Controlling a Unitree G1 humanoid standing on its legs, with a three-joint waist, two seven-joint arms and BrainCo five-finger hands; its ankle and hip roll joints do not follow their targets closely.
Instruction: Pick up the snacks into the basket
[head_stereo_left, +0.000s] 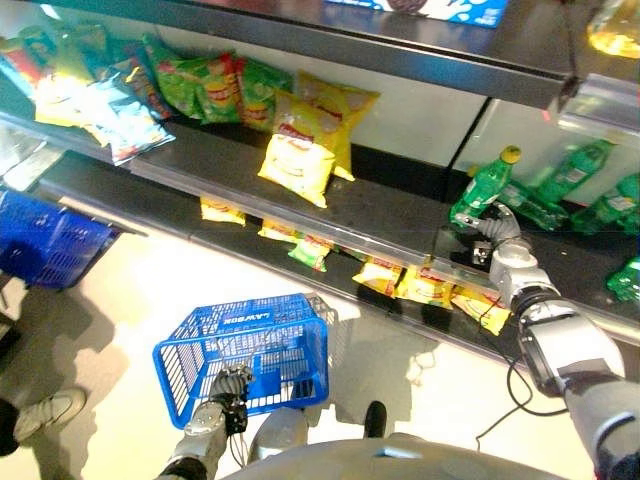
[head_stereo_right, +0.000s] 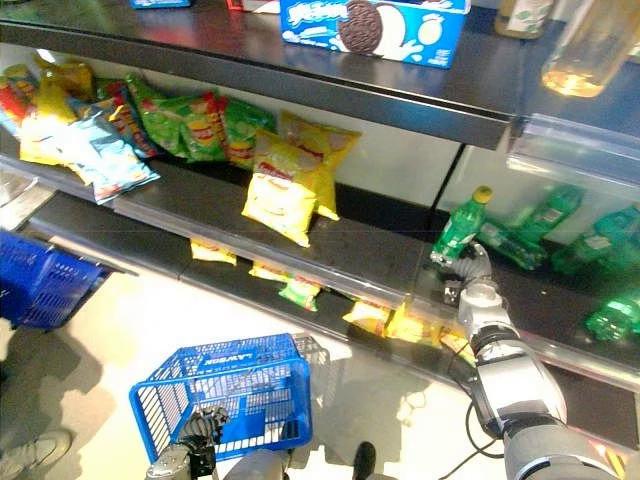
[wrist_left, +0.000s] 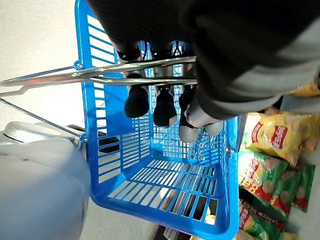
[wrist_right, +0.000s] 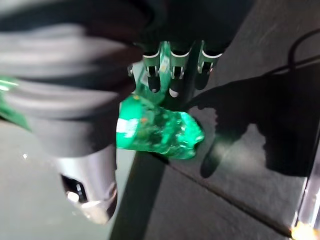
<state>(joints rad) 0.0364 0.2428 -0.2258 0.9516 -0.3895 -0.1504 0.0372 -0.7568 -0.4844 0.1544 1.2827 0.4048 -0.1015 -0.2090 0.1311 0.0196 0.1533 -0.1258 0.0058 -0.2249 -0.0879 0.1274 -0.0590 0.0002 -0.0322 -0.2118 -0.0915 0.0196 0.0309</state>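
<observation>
Right wrist view: right hand open beside green bottle at front edge of middle shelf. Left wrist view: left hand closed on metal handle of blue basket, held low over floor. Yellow snack bags leaning at centre of shelf, green snack bags toward its left end. Label print unreadable.

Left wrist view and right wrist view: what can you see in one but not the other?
The left wrist view has the left hand curled round the metal handle of the blue basket, with snack bags beyond. The right wrist view has the right hand open beside a green bottle on a dark shelf. Both share dark-tipped fingers.
</observation>
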